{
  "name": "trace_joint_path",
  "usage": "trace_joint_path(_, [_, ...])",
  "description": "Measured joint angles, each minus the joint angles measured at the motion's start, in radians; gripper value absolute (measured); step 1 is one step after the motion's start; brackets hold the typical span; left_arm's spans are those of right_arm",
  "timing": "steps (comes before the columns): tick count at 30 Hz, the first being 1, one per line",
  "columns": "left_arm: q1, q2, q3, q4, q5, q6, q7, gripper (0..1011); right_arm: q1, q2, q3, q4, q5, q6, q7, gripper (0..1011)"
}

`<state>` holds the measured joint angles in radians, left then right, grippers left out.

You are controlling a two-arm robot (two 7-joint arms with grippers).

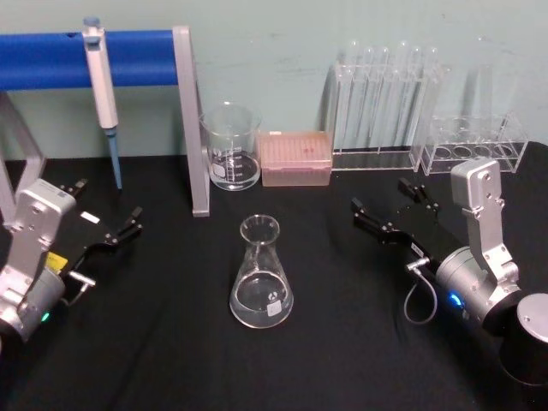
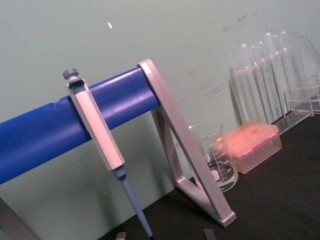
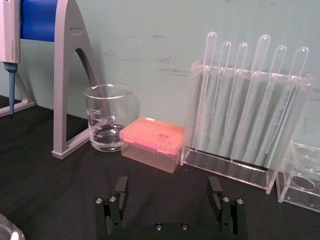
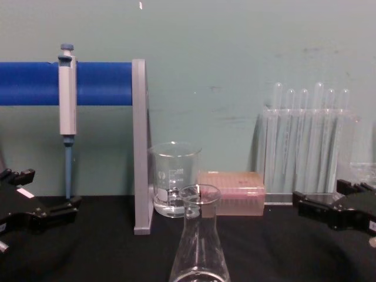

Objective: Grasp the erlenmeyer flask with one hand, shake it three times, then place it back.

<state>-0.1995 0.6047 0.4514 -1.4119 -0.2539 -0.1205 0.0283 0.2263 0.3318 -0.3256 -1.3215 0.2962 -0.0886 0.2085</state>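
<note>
The flask [image 1: 261,274] is standing upright at the middle of the black counter [image 1: 342,342], between the two hands and touched by neither. In the chest view its base is running off the lower edge, but the neck and most of the body are showing; in the right wrist view a mere sliver of glass [image 3: 7,231] is peeking in at a corner. A thin film of clear liquid seems to be sitting in its base, though this is hard to make out.

The right hand [image 1: 387,210] is resting low on the counter to the flask's right, its jaws standing apart and empty; the right wrist view is showing both fingers [image 3: 120,187] with open counter between them. The left hand [image 1: 107,214] is lying to the flask's left, jaws also spread and holding nothing.

Behind the flask, a beaker [image 1: 230,145] is holding a little clear liquid and is standing just beside a pink tip box [image 1: 294,157]. Right of the box, a clear rack [image 1: 390,98] is carrying tall tubes, their contents impossible to judge. A second, lower rack [image 1: 475,144] is sitting further right. A pipette [image 1: 103,94] is hanging from a blue bar [image 1: 51,60] on a grey stand [image 1: 193,120], the bar cut off at the left edge.
</note>
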Motion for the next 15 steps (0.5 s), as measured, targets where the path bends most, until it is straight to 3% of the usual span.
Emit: trace_joint_path(15, [0.000, 0.000, 0.000, 0.000, 0.000, 0.000, 0.000, 1001, 0.000, 0.000, 0.000, 0.000, 0.000, 0.000, 0.000, 1000])
